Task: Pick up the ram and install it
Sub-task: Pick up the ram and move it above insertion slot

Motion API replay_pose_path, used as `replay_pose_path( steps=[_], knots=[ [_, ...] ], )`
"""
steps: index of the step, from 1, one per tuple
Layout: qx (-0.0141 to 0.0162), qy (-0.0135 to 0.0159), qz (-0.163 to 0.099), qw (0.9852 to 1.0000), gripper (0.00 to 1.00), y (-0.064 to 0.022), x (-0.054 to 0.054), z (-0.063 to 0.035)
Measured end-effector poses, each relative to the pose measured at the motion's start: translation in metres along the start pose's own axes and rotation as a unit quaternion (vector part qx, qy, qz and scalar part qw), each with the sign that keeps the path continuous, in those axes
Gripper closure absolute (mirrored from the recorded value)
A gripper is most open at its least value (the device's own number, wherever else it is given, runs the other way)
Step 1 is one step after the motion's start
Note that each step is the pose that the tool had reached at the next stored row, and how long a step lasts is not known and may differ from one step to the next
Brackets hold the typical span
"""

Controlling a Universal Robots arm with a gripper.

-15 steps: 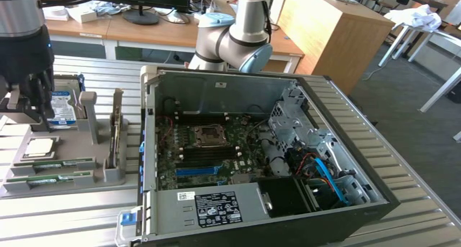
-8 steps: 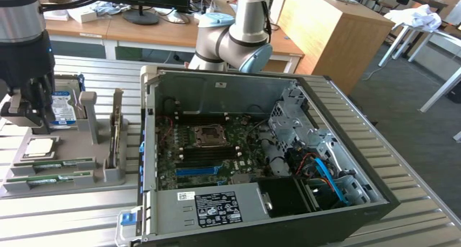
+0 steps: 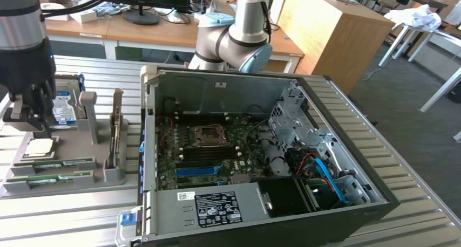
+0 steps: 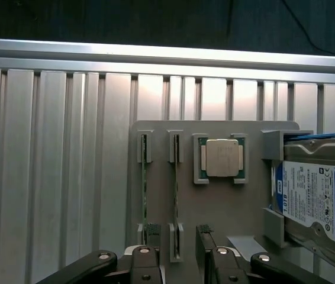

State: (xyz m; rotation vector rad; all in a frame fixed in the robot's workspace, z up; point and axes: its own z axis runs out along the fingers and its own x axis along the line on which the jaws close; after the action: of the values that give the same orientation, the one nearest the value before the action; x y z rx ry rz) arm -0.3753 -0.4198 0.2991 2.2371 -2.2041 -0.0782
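The ram [image 3: 54,163] is stood on edge in a slotted grey holder [image 3: 72,190] at the exterior view's lower left, so its long sides are presented. The hand [image 4: 176,260] is poised above it, fingers apart and empty, apparently aligned to straddle it.

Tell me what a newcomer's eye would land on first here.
The open computer case dominates the exterior view's middle, its motherboard bare. At that view's left, the black gripper hangs open over a grey holder carrying two green ram sticks, a silver processor and a blue-labelled hard drive.
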Motion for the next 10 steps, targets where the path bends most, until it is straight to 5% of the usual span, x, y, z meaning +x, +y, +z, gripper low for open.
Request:
replay_pose_path(
  steps=[10],
  knots=[
    [0.0002,0.0,0.0,1.0,0.63,0.0005,0.0,0.0129]
  ],
)
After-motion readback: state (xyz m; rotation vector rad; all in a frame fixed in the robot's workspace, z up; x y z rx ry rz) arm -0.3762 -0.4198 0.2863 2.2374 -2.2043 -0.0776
